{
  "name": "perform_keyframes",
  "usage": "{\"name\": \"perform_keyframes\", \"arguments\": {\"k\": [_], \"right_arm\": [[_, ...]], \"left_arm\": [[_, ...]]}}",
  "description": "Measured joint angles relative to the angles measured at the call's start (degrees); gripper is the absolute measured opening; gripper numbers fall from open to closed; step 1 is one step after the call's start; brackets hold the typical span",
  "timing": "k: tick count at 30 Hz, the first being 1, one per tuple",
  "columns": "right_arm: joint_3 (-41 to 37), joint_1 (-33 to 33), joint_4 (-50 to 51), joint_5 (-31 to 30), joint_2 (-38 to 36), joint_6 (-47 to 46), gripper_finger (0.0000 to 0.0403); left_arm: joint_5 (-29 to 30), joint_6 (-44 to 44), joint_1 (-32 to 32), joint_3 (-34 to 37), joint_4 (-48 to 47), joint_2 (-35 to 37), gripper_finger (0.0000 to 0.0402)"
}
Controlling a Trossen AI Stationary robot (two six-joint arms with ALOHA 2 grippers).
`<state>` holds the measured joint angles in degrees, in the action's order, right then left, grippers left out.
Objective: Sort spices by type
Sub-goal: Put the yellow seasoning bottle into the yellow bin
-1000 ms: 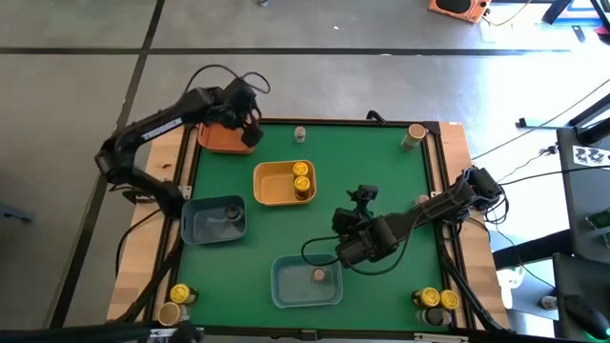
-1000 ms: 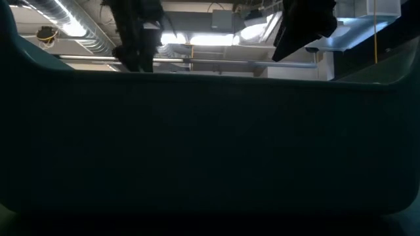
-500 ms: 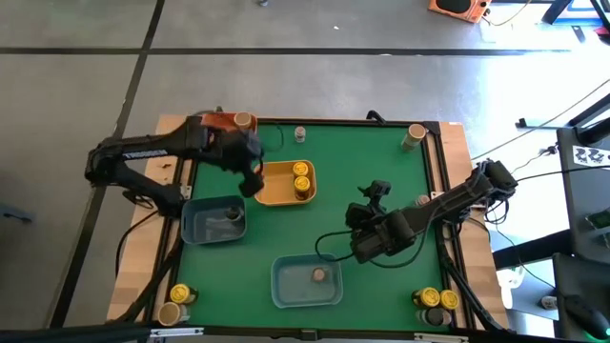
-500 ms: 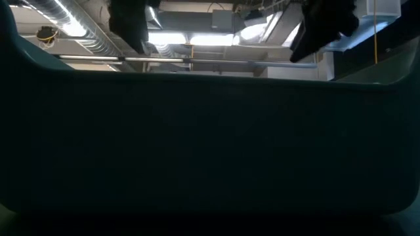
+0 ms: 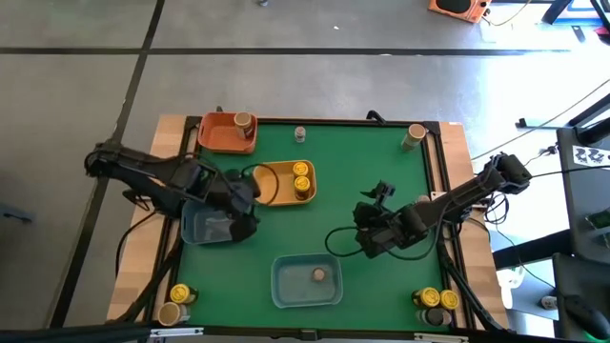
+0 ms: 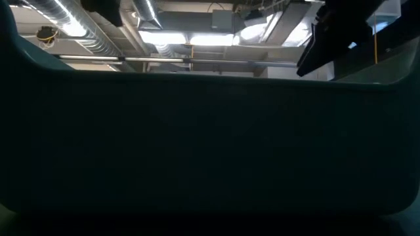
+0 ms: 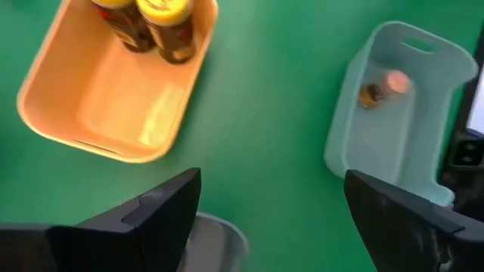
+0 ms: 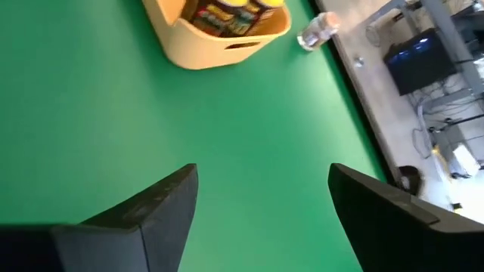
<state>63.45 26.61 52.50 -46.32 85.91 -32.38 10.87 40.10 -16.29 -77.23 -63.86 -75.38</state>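
Two yellow-lidded spice jars (image 5: pixel 302 178) stand in the yellow tray (image 5: pixel 272 195), just beside the left gripper (image 5: pixel 242 205) (fingers spread, empty), which hangs over the blue tray (image 5: pixel 195 229). The right gripper (image 5: pixel 370 229), also spread, hovers over bare green mat.

My left arm reaches in from the table's left edge, its elbow folded back at that side and the forearm running toward the yellow tray (image 5: pixel 276 193). My left gripper (image 5: pixel 240 205) hangs just beside that tray's left end, fingers (image 7: pixel 162 211) spread wide with nothing between them. My right arm comes in from the right edge, stretched long and low across the mat. My right gripper (image 5: pixel 367 229) sits well to the right of the yellow tray, fingers (image 8: pixel 155 211) apart too, holding nothing.
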Motion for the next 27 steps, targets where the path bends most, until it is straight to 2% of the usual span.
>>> {"name": "perform_keyframes", "arguments": {"k": [5, 14, 20, 24, 27], "right_arm": [[-2.81, 0.00, -6.43, 0.94, 0.17, -0.11, 0.0296], [-4.34, 0.00, -11.55, 0.75, 0.22, 1.62, 0.0296], [-4.34, 0.00, -14.02, 0.39, 0.22, 4.39, 0.0296], [-4.34, 0.00, -14.37, 0.39, 0.22, 4.40, 0.0296], [-4.34, 0.00, -14.83, 0.41, 0.22, 4.41, 0.0296]], "left_arm": [[-0.08, 3.90, -4.82, 0.00, 0.37, -0.11, 0.0322], [-0.33, 2.09, -15.78, 0.01, 5.46, -5.97, 0.0322], [1.88, 0.26, -15.81, 0.02, 12.47, -10.83, 0.0321], [-1.35, -0.09, -16.01, 0.02, 13.79, -12.60, 0.0321], [-4.46, 5.33, -16.63, 0.02, 9.91, -12.14, 0.0321]]}}
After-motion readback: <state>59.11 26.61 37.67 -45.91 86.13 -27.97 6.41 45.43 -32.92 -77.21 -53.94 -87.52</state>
